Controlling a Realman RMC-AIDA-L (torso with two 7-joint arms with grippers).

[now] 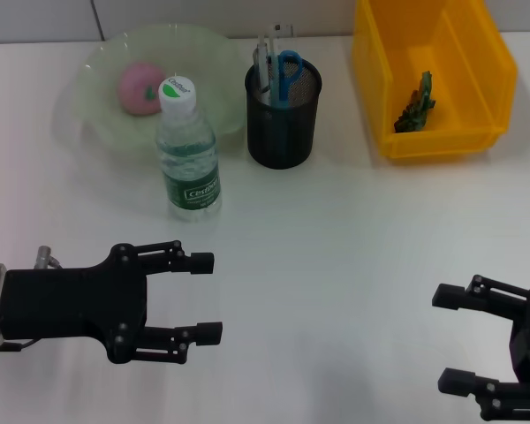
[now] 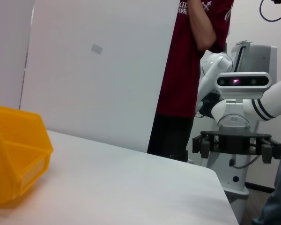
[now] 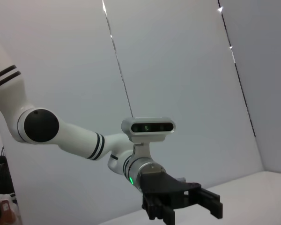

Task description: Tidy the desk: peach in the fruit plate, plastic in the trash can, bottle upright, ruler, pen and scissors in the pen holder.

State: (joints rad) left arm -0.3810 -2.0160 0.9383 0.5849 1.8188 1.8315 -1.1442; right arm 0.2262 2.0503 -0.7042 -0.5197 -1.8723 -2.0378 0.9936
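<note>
Both our black pincers, left pincer (image 1: 208,296) and right pincer (image 1: 450,338), hover spread apart over the white counter (image 1: 336,238); everything looks tidied, so we should retreat without nudging the upright clear plastic bottle (image 1: 187,155).

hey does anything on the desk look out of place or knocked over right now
Nothing stands out: peach in the fruit plate, bottle upright, scissors in the pen holder, plastic in the trash can.

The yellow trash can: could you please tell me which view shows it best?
The head view: most of the trash can shows, open, with green plastic inside. The left wrist view catches only one corner; the right wrist view shows none.
</note>
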